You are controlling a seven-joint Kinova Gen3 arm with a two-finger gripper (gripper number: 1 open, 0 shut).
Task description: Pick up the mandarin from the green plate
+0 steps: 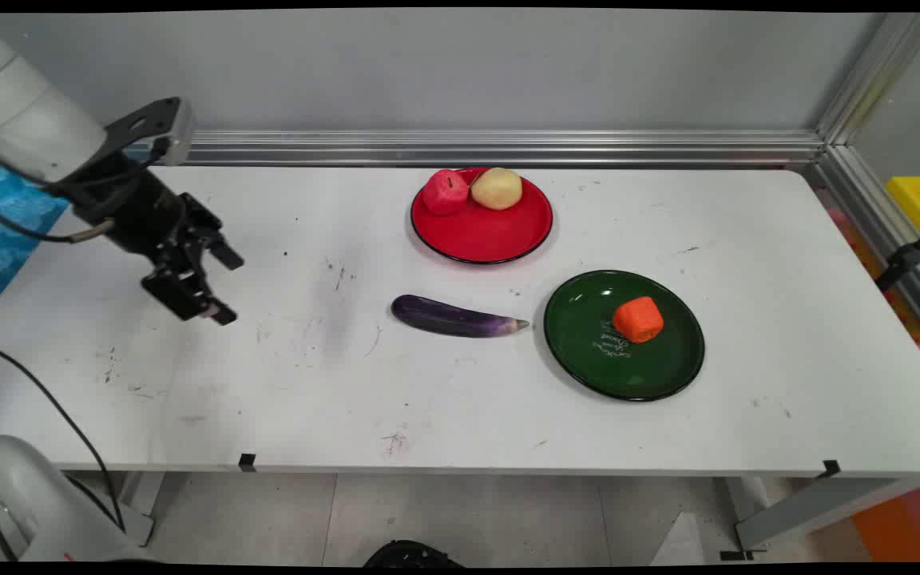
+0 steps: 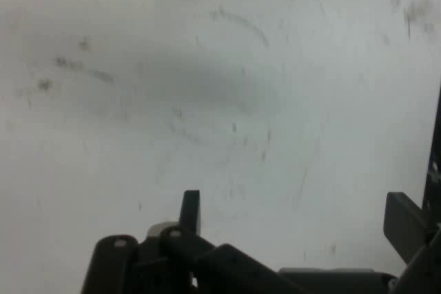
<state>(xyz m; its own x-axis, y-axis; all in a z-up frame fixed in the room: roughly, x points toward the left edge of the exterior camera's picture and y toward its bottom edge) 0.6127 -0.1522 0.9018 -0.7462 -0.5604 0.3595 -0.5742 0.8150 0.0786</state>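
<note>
Fingers spread wide and gripping nothing, the black two-finger gripper (image 1: 223, 289) (image 2: 296, 215) hangs over the scuffed white table (image 1: 268, 375) (image 2: 220, 101) at its left side. Nearest it, though well apart, lies a long purple eggplant (image 1: 457, 317), just beside a dark green round plate (image 1: 660, 375) holding an orange block (image 1: 637, 319). Behind, a red round plate (image 1: 484, 235) carries a red apple (image 1: 445, 192) touching a yellowish potato (image 1: 497, 188).

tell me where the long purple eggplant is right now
In the main view the long purple eggplant lies on the bare white table near its middle, just left of the dark green plate and in front of the red plate.
</note>
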